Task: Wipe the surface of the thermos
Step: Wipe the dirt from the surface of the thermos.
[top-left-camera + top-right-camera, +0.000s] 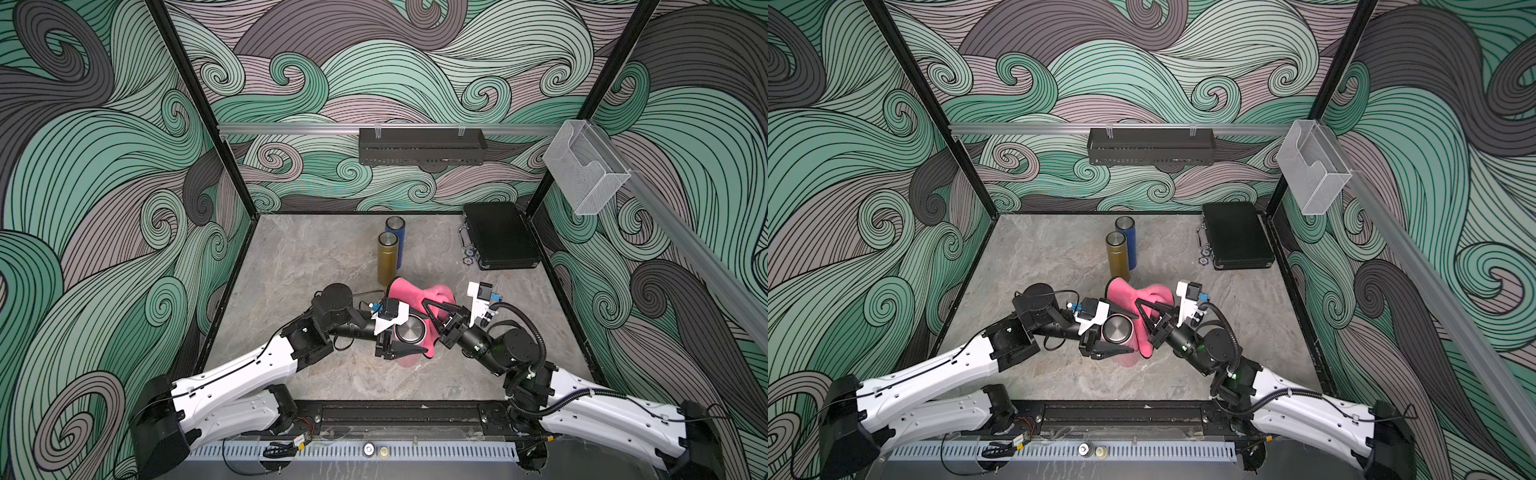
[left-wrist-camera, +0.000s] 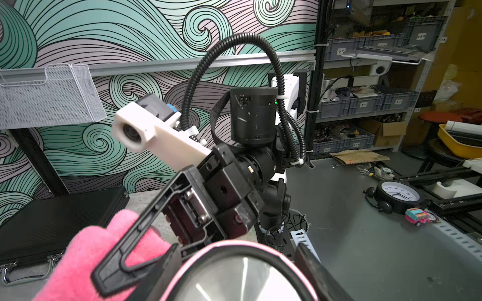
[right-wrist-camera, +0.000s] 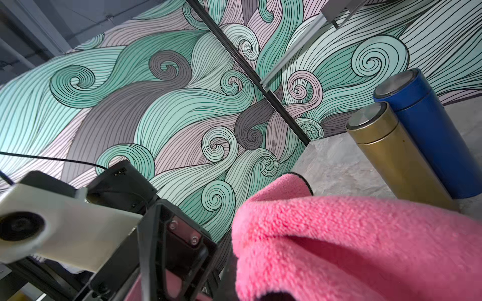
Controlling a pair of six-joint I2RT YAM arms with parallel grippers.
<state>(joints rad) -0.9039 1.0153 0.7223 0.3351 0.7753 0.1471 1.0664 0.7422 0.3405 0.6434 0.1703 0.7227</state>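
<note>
Grey marbled tabletop (image 1: 299,257): the left gripper (image 1: 412,332) is clamped around the pink thermos (image 1: 1116,329), lid up, front centre. The right gripper (image 1: 428,307) has its jaws pinched on the pink cloth (image 1: 409,293), which drapes against the thermos.

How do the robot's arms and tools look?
The left arm and right arm have white shells and black joints. The left tool and right tool are black, with hollow triangular fingers and white camera mounts. A ribbed black hose follows the right arm.

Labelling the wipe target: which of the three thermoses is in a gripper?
The pink thermos, upright in the left gripper, pink cloth held against it by the right gripper. The gold thermos and blue thermos stand free behind.
</note>
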